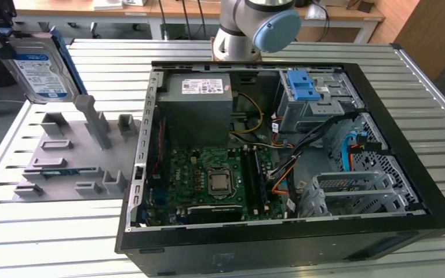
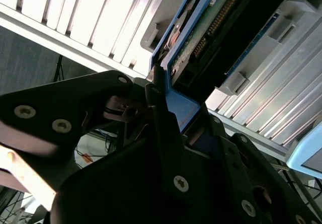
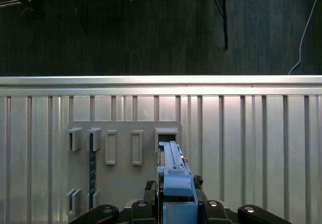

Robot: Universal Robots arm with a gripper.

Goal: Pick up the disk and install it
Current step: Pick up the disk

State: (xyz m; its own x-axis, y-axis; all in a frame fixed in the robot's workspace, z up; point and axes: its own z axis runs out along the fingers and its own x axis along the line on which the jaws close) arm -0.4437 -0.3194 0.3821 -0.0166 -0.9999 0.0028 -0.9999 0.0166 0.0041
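The disk, a silver hard drive with a white-and-blue label in a blue carrier, hangs on edge at the exterior view's far left, above the table's back corner. My gripper is shut on its upper end. In the first wrist view the disk shows edge-on, above the grey fixture block, with the gripper clamped on the blue carrier. The second wrist view has the dark fingers closed on the carrier's blue end, the drive's circuit-board side beyond.
An open black computer case lies on the slatted metal table, holding a motherboard, a power supply and a metal drive cage with a blue latch. The grey fixture block sits left of the case. The arm's base stands behind.
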